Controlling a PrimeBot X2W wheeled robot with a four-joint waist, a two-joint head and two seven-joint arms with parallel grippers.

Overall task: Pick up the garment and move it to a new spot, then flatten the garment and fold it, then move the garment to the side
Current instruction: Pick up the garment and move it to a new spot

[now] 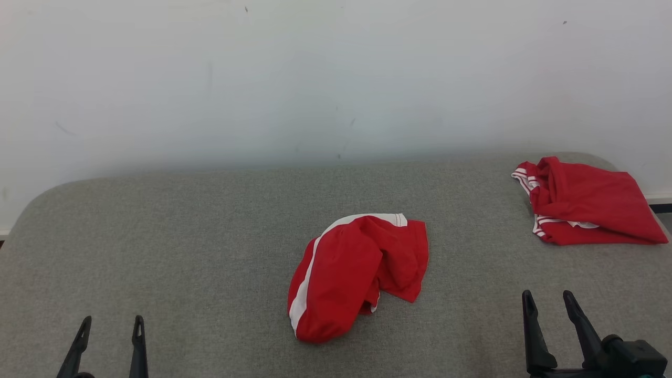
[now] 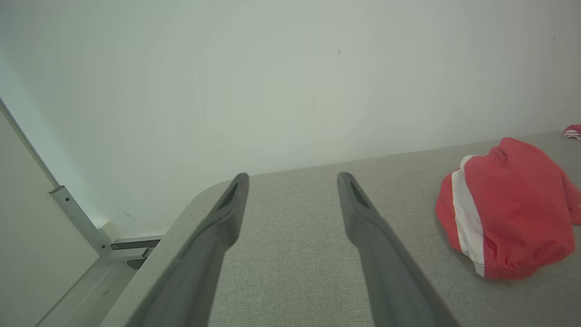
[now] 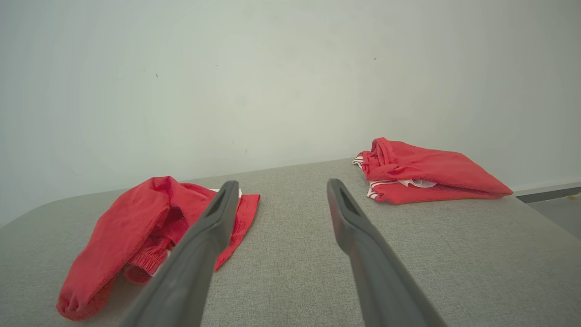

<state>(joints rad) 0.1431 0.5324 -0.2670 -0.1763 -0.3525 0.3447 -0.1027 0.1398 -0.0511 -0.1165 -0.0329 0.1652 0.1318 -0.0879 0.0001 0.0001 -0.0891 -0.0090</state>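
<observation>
A crumpled red garment (image 1: 357,275) with a white stripe lies in a heap at the middle of the grey table; it also shows as the red garment (image 2: 508,209) at the right of the left wrist view and the red garment (image 3: 145,231) at the left of the right wrist view. My left gripper (image 1: 110,325) stands open at the lower left, well clear of it, with nothing between its fingers (image 2: 358,200). My right gripper (image 1: 548,299) stands open at the lower right, also empty, its fingers (image 3: 340,209) pointing at bare table between the two cloths.
A second red garment (image 1: 588,205) with white trim lies at the table's far right corner, seen also as the second garment (image 3: 426,175). The grey padded table (image 1: 184,252) ends at a white wall (image 1: 315,79) behind. Its left edge drops to a floor strip (image 2: 86,290).
</observation>
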